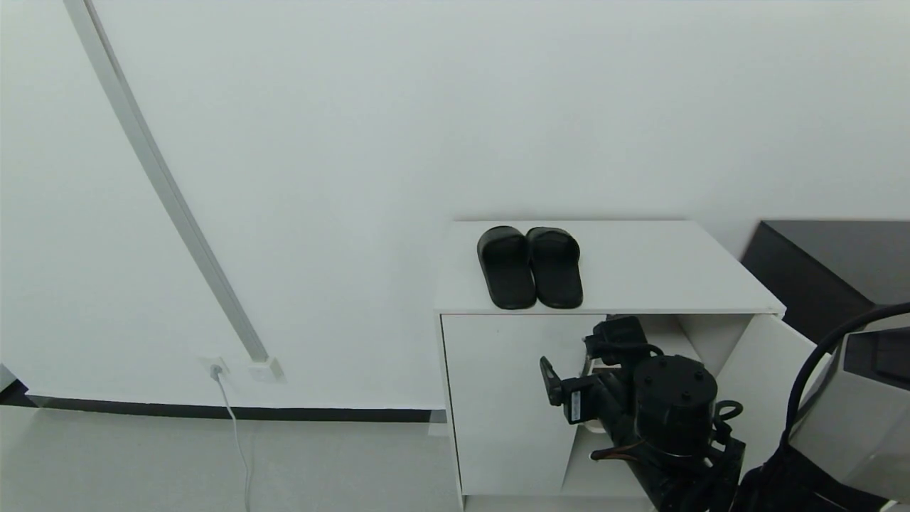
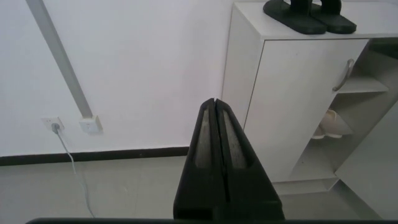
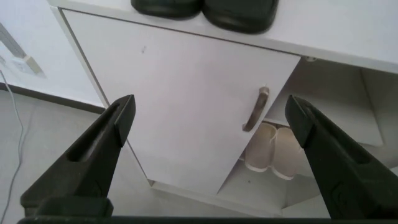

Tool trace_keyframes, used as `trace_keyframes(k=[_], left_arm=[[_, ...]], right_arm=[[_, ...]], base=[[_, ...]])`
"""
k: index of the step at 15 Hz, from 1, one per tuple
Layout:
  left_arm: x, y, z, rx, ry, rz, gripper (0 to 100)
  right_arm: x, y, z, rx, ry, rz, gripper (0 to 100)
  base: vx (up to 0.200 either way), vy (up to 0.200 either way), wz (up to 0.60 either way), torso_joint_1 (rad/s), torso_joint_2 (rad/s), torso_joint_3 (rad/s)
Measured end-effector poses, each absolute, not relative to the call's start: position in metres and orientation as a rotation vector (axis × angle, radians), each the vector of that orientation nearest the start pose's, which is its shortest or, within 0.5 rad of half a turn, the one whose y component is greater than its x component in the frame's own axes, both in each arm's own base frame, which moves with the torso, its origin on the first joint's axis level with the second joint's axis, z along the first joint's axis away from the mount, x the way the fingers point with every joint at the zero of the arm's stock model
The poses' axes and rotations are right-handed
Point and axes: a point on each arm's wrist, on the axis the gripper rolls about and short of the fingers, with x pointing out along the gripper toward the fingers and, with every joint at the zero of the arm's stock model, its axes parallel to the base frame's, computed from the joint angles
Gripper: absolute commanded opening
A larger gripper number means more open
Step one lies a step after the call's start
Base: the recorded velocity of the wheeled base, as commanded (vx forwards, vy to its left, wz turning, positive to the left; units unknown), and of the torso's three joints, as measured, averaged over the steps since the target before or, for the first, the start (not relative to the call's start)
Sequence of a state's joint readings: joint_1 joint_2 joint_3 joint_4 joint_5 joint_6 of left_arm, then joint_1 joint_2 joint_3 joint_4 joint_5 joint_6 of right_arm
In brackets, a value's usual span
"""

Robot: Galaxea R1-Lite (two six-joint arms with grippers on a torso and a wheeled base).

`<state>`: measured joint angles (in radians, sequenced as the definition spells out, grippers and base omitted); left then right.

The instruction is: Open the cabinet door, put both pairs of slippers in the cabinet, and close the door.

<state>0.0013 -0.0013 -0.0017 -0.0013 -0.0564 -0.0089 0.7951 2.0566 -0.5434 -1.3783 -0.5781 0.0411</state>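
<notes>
Two pairs of slippers are showing. The black slippers (image 1: 530,267) are lying side by side on top of the white cabinet (image 1: 661,274), above the right gripper (image 3: 210,102) and a little beyond it. That gripper's jaws are standing wide apart and gripping nothing. They are facing the closed door (image 3: 186,106), near it but not touching, with its curved handle (image 3: 255,109) sitting between the two spread fingers. The pale slippers (image 3: 270,149) are resting together on a lower shelf inside the cabinet, past the handle and deeper in than the jaws. The other door (image 1: 768,384) is hanging open, swung out to the right of the jaws. The left gripper (image 2: 216,106) is pressing its jaws flat together with nothing between them. It is hanging well apart from the cabinet, with a wall socket (image 2: 55,125) and its cable off to the other side.
</notes>
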Motion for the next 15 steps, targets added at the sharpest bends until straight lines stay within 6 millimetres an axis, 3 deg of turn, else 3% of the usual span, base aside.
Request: trace_keyframes(k=[6, 9, 15], left_arm=[[-0.023, -0.001, 0.076, -0.006, -0.004, -0.056, 0], [-0.023, -0.001, 0.076, -0.005, -0.004, -0.057, 0], [-0.023, -0.001, 0.076, -0.005, -0.004, -0.058, 0]], right_arm=[[0.237, 0.224, 0.08, -0.08, 0.114, 0.23, 100], [0.258, 0.233, 0.09, -0.106, 0.167, 0.21, 100], [0.283, 0.253, 0.154, 0.006, 0.239, 0.182, 100]], base=[[0.0, 0.0, 0.0, 0.054, -0.11, -0.06], [0.0, 0.0, 0.0, 0.0, 0.0, 0.0], [0.033, 0.0, 0.0, 0.0, 0.0, 0.0]])
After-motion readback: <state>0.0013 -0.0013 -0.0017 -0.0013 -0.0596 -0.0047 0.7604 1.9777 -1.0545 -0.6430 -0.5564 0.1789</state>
